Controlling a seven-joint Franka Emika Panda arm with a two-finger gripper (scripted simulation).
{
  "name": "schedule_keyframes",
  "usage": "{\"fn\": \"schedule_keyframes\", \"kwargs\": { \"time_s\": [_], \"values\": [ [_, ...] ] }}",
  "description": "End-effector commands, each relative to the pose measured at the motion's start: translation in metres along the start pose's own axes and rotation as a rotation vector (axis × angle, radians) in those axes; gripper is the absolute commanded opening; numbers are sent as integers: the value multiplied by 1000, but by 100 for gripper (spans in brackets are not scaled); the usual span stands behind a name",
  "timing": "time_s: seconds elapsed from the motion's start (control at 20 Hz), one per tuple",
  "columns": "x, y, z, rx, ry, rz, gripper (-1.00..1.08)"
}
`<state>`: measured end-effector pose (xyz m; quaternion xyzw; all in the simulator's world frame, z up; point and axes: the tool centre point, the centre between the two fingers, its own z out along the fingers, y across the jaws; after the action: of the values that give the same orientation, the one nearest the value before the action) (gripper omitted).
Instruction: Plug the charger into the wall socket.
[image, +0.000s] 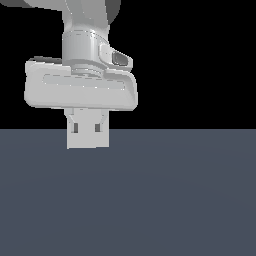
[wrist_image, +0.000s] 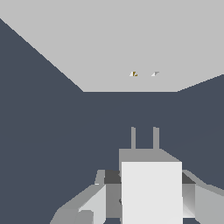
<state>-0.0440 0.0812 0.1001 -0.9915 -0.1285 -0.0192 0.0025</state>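
charger (wrist_image: 151, 192) sits clamped in the gripper (wrist_image: 148, 205), prongs facing wall socket (wrist_image: 131, 43)

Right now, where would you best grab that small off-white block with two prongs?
Grip the off-white rectangular charger by its two flat parallel sides, at the rear. Come from behind, as the end effector does, so the two prongs are free, facing the white socket panel.

The arm is mostly light grey. A cylindrical wrist segment (image: 85, 47) carries a rounded side housing with a dark oval inset (image: 120, 58). Below it sits a wide, flat hand body (image: 80, 90) with rounded corners and a long recessed slot. Two small dark square recesses mark the finger mount (image: 87, 127).
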Motion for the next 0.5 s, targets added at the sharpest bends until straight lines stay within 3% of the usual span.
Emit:
{"fn": "schedule_keyframes", "kwargs": {
  "time_s": [0.0, 0.45],
  "values": [
    [0, 0, 0, 0, 0, -1, -100],
    [9, 0, 1, 0, 0, -1, -100]
  ]
}}
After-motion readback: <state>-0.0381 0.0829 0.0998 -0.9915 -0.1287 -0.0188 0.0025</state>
